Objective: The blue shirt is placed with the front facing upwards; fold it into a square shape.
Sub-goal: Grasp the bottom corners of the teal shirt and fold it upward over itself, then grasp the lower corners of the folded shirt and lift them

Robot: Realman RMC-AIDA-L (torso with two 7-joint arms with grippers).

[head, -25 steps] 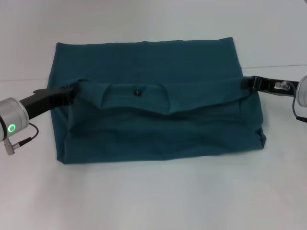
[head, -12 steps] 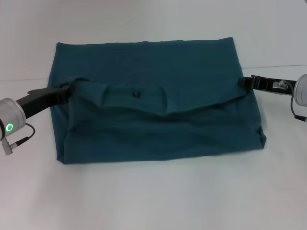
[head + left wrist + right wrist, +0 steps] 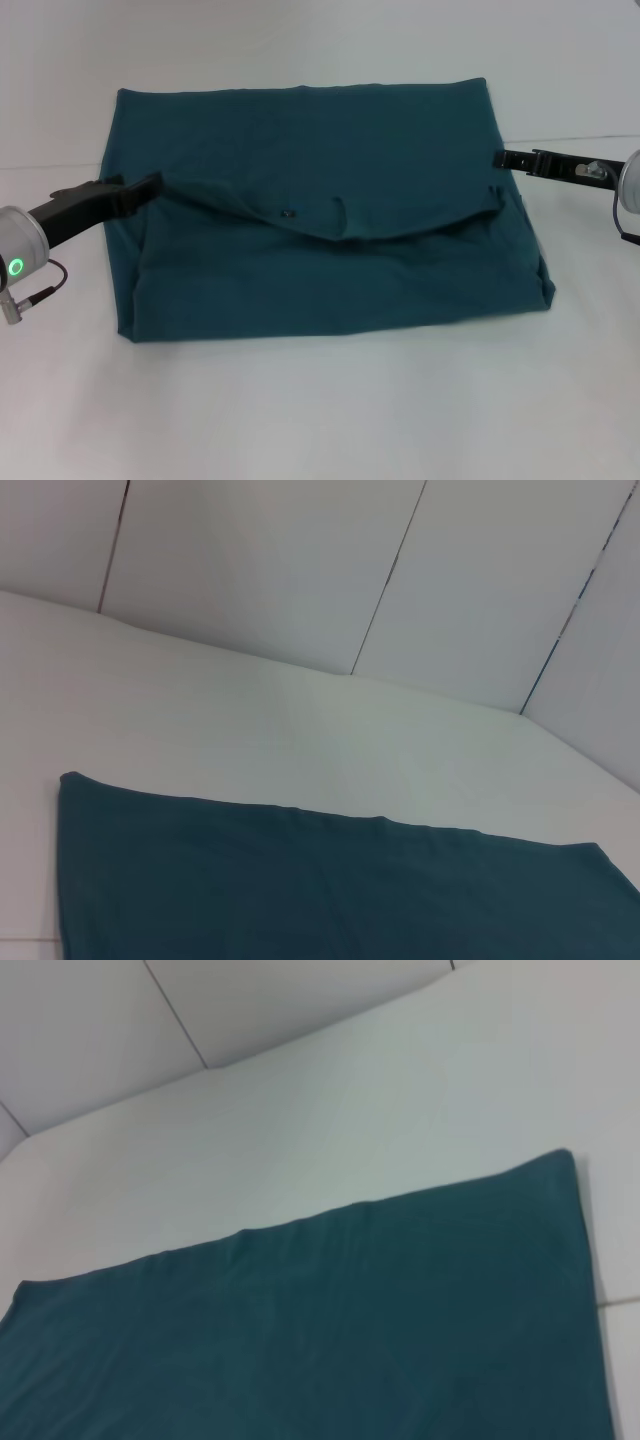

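Two folds at least look done: the blue shirt (image 3: 330, 210) lies mid-frame as a wide rectangle, its top flap sagging. Left pincer (image 3: 152, 184) touches the left edge, right pincer (image 3: 500, 157) sits at the right edge; finger state unclear. Squaring remains. White surface (image 3: 320, 410), pale panelled wall (image 3: 300, 570).

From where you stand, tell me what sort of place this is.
Probably a lab or test cell: a bare white table, plain white panelled walls, and only the blue shirt laid out for folding.
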